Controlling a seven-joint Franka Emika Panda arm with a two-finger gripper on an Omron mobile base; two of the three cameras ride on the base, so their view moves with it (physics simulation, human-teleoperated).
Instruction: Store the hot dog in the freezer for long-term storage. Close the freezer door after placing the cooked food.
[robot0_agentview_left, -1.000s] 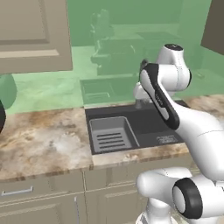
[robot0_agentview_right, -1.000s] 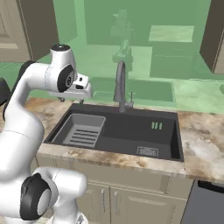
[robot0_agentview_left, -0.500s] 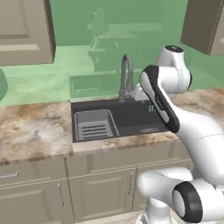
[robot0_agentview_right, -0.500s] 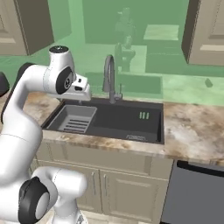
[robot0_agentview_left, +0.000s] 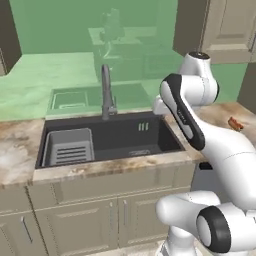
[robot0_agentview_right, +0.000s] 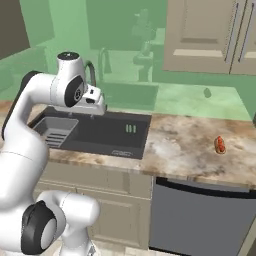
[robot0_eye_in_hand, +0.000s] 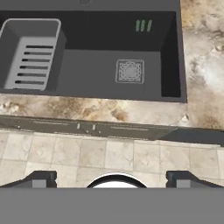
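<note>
The hot dog (robot0_agentview_right: 219, 145) lies on the counter (robot0_agentview_right: 185, 145) at three o'clock of the sink (robot0_agentview_right: 100, 132), well apart from it. The end effector (robot0_eye_in_hand: 112, 178) hangs over the floor, just in front of the counter, fingers spread wide, empty. A grey rack (robot0_eye_in_hand: 30, 54) sits in the sink at nine o'clock, the tap (robot0_agentview_left: 105, 92) behind.

This is a kitchen: a dark sink (robot0_agentview_left: 107, 142) with a faucet (robot0_agentview_left: 105, 90) is set in a marble counter (robot0_agentview_right: 185, 145), with beige cabinets (robot0_agentview_right: 210, 35) above and a dishwasher (robot0_agentview_right: 200, 220) below.
</note>
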